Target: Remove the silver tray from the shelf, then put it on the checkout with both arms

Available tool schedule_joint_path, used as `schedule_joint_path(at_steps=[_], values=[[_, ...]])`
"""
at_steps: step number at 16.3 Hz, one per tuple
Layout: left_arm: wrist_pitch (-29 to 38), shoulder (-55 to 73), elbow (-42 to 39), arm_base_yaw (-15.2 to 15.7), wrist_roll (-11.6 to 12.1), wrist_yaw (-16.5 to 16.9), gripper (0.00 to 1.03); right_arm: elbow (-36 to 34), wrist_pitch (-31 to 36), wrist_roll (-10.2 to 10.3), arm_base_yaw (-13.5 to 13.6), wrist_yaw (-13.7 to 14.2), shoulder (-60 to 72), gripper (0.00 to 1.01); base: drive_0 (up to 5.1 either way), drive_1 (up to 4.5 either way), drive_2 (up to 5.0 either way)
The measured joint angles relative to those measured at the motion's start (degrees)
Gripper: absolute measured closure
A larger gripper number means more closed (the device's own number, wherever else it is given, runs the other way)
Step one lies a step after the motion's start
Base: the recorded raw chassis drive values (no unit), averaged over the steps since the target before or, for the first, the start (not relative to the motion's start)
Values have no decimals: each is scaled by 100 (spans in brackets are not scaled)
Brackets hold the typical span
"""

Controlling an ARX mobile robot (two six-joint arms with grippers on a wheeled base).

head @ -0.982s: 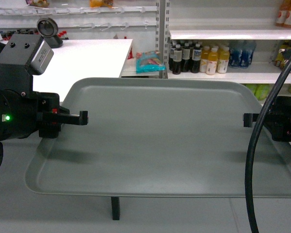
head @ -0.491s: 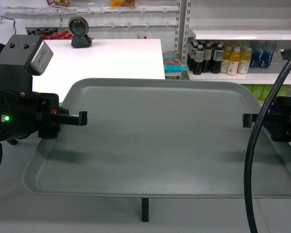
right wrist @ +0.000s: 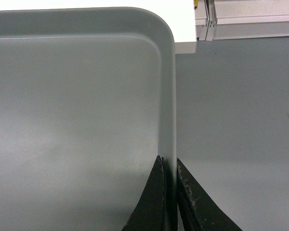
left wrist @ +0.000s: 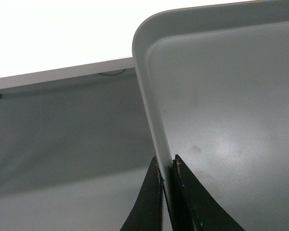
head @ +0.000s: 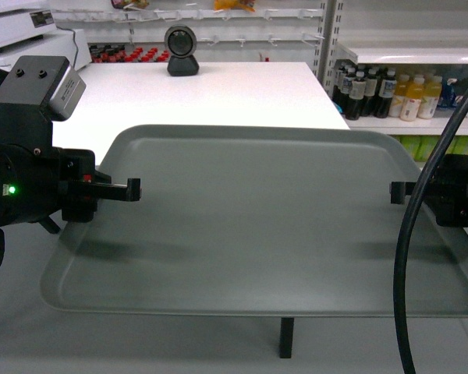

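Silver tray (head: pixel 257 226) mid-frame, airborne, short of white bench (head: pixel 210 93) at upper centre. Left fingers (left wrist: pixel 166 168) and right fingers (right wrist: pixel 169 166) pinch opposite rims. We keep tray level, both sides matched, lower only once fully over bench.

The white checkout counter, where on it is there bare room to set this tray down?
The white flat checkout counter is bare from its near edge back to the black round-headed scanner at the far edge, and right to its corner beside the bottle shelves. The large matte grey tray, gripped by the left gripper and right gripper, would fit there.
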Motion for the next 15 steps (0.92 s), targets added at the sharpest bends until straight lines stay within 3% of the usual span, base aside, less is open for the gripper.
schedule_joint_path(at_steps=[15], values=[[13, 0, -2, 2, 28, 4, 99, 4, 13, 0, 28, 20, 0, 98, -497, 249, 249]])
